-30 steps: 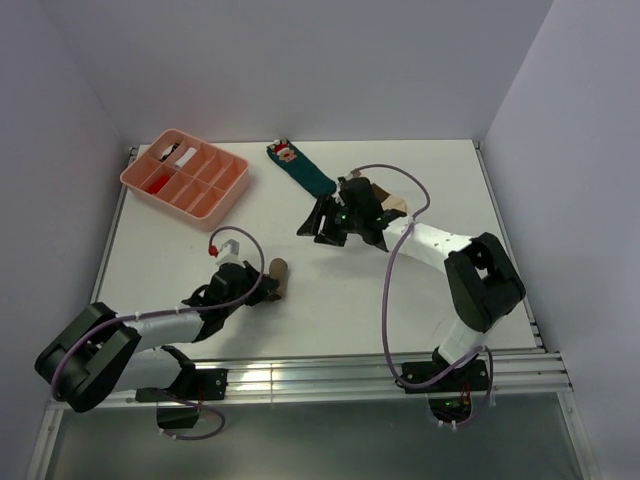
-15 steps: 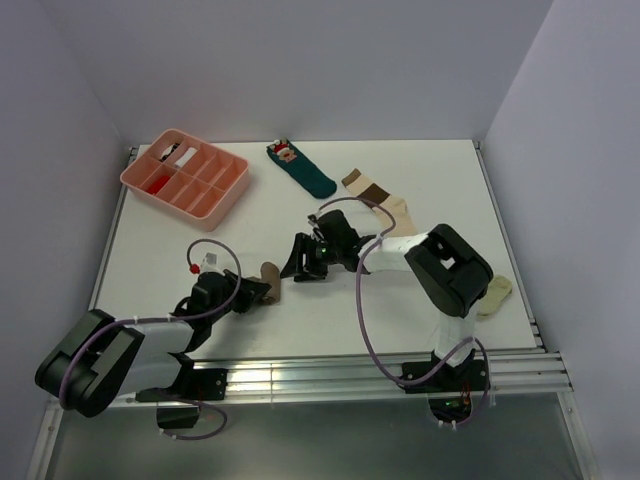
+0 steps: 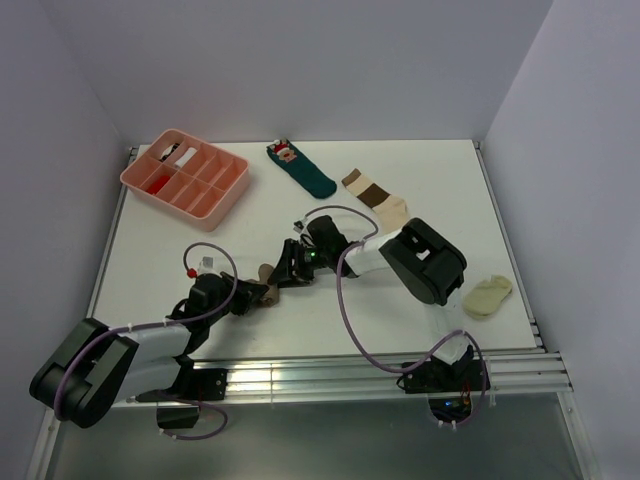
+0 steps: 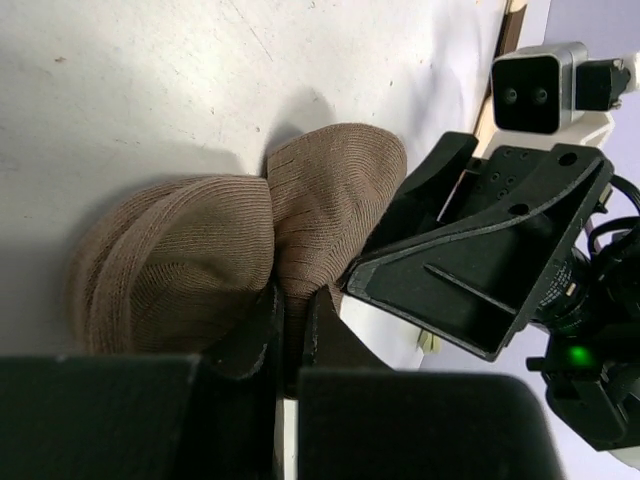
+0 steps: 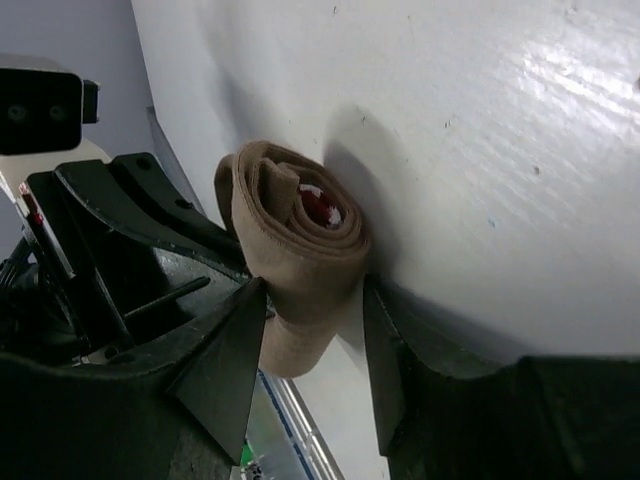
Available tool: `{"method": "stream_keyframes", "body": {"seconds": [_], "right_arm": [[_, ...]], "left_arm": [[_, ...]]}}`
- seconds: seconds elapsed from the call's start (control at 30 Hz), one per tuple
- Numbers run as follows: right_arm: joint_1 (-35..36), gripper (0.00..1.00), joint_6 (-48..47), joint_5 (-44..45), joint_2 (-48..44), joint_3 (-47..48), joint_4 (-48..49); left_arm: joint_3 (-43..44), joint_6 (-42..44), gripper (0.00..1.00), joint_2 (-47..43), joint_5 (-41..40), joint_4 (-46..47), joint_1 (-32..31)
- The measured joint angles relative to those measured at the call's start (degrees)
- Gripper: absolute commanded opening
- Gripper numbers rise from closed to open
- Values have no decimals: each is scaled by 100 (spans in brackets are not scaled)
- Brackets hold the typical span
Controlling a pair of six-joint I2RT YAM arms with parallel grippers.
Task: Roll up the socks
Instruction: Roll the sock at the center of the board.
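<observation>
The tan-brown sock (image 3: 268, 277) lies as a tight roll on the white table (image 3: 180, 250) in front of the left arm. My left gripper (image 3: 262, 292) is shut on a fold of it (image 4: 293, 295), with the sock's bulk (image 4: 180, 250) bulging to one side. My right gripper (image 3: 283, 272) reaches in from the right and stands open, one finger on each side of the roll (image 5: 295, 250). The left finger (image 5: 232, 350) touches the roll and a narrow gap shows at the other finger. The cream sock with brown bands (image 3: 372, 194) lies flat at the back, apart from both grippers.
A pink compartment tray (image 3: 185, 172) stands at the back left. A dark teal sock with a red-and-white figure (image 3: 302, 169) lies at the back centre. A pale cream sock (image 3: 487, 296) rests near the right edge. The right arm's cable (image 3: 345, 300) loops over the table.
My right gripper has swung from beside the banded sock forward and left to the tan roll, its jaws narrowing around it. The left gripper stays shut on the roll and has shifted slightly.
</observation>
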Motion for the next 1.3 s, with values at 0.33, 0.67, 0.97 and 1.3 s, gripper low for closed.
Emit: {"method": "stream_keyframes", "body": {"seconds": [0.33,0.67,0.97,1.3], "right_arm": [[-9,0,144,-223,345,149,308],[-229,0,-695,199,-136,133,-570],[-763,0,-1110,400,-706,-415,-809],[-966,0,-1209,269,-1010,-758,-616]], "left_arm": [[-2,-13,26,125,50,9,26],[649,579,52,227,20,-765,26],[1287,1266,42,763,-144,-1248,37],[2033,1443,33,1974,61,-796,72]]}}
